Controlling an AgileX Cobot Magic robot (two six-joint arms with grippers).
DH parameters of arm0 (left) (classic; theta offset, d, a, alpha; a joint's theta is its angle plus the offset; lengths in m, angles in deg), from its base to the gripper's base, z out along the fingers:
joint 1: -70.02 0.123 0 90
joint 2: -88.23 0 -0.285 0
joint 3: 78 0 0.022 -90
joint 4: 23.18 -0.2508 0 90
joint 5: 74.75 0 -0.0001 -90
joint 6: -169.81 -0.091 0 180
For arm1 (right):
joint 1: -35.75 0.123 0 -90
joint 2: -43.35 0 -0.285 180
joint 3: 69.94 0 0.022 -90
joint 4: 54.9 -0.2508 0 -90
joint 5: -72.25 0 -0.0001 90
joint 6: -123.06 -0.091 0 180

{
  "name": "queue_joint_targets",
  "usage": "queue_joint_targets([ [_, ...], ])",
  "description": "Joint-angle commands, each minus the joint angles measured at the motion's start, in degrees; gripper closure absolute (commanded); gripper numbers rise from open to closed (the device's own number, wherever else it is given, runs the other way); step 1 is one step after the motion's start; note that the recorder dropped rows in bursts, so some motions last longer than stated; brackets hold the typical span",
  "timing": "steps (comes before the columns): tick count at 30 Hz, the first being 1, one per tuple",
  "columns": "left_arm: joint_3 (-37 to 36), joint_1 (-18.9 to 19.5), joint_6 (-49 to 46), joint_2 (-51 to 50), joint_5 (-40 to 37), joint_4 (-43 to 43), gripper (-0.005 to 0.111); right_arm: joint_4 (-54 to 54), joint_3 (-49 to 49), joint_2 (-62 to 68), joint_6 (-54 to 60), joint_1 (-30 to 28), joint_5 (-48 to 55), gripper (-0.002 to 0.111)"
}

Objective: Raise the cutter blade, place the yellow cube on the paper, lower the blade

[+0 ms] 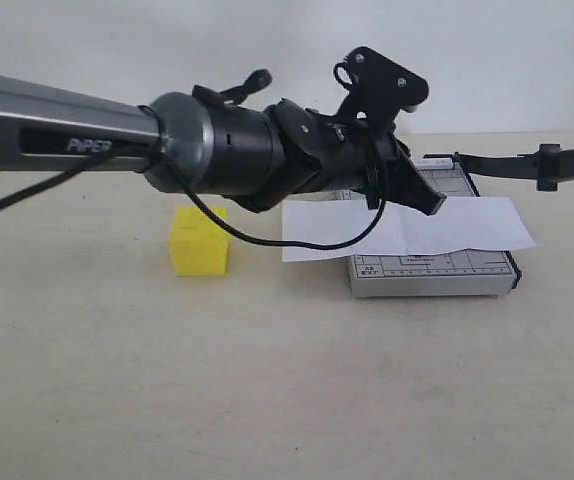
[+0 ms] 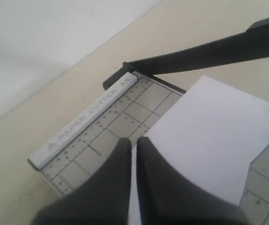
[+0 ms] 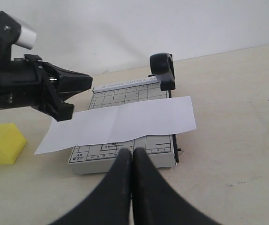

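The table [image 1: 87,380] is carrying the cutter base [image 1: 432,272], the paper [image 1: 407,228] is lying across it with the blade [image 1: 567,160] raised, the cube [image 1: 199,240] is sitting apart on the table, and the left gripper [image 1: 435,203], hovering over the paper, and the right gripper [image 3: 132,152] are pinching closed on nothing.

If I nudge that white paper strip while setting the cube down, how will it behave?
The paper probably flexes easily: its ends overhang the cutter base on both sides, with a crease showing mid-strip. It looks thin and light, so a brush would likely slide it across the smooth base. The yellow cube should pin it once placed.
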Motion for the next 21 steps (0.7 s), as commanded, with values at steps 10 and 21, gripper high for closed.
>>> queue_joint_targets([
  [10, -28.24, 16.04, 1.23, 23.72, 2.24, 9.69, 0.045, 0.16, -0.21, -0.15, 0.32, 0.14, -0.48, 0.108],
  [21, -29.84, 16.66, 0.67, 23.12, 6.43, 26.16, 0.038, 0.16, -0.21, -0.15, 0.24, 0.14, -0.48, 0.108],
])
